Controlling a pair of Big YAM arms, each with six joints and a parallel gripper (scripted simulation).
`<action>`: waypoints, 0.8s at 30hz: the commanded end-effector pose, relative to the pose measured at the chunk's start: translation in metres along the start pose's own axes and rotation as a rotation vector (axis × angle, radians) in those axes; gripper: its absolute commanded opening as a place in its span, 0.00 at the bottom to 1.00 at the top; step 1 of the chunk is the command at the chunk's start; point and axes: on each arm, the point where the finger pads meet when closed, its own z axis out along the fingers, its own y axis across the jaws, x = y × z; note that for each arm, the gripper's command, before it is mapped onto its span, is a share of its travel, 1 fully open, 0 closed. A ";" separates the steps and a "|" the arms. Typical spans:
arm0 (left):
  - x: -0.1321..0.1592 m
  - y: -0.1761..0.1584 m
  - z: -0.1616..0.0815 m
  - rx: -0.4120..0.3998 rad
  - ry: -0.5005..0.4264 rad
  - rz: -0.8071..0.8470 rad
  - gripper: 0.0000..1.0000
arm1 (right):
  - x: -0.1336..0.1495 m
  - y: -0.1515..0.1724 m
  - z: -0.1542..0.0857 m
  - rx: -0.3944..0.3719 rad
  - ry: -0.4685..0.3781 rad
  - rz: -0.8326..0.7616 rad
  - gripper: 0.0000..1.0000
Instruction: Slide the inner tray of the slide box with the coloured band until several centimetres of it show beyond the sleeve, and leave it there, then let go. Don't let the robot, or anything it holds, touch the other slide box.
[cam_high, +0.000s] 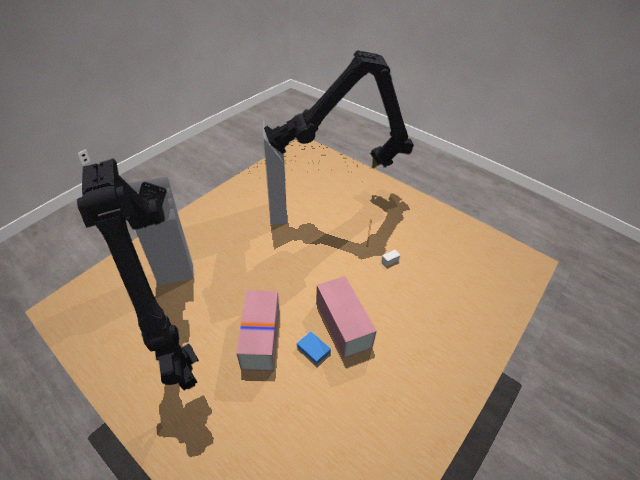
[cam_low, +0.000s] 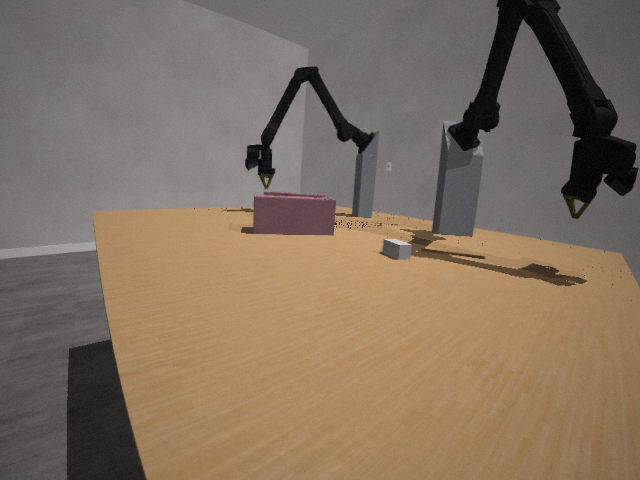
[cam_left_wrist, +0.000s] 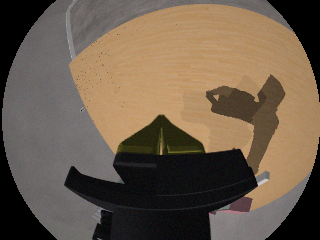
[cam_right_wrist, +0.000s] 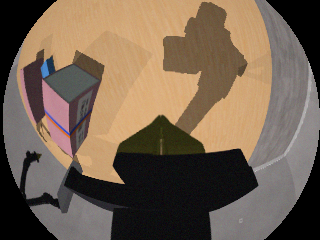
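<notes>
The slide box with the orange and blue band lies on the wooden table, its tray closed inside the pink sleeve. It also shows at the left of the right wrist view. The plain pink slide box lies to its right and hides most of it in the exterior view. My right gripper is shut and empty, hovering above the table left of the banded box's near end; it also shows in the exterior view and the right wrist view. My left gripper is shut and empty, high over the far table edge.
A blue block lies between the two boxes near their front ends. A small white block lies further back on the right. Two tall grey pedestals carry the arm bases.
</notes>
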 end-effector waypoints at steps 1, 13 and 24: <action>-0.021 -0.034 -0.027 0.097 -0.078 0.150 0.00 | -0.026 0.017 0.002 -0.014 -0.034 0.003 0.00; -0.019 -0.099 -0.046 0.268 -0.154 0.430 0.00 | -0.033 0.053 0.009 0.003 -0.021 -0.020 0.00; -0.019 -0.170 -0.103 0.466 -0.333 0.734 0.00 | -0.038 0.098 0.015 0.018 -0.011 -0.047 0.00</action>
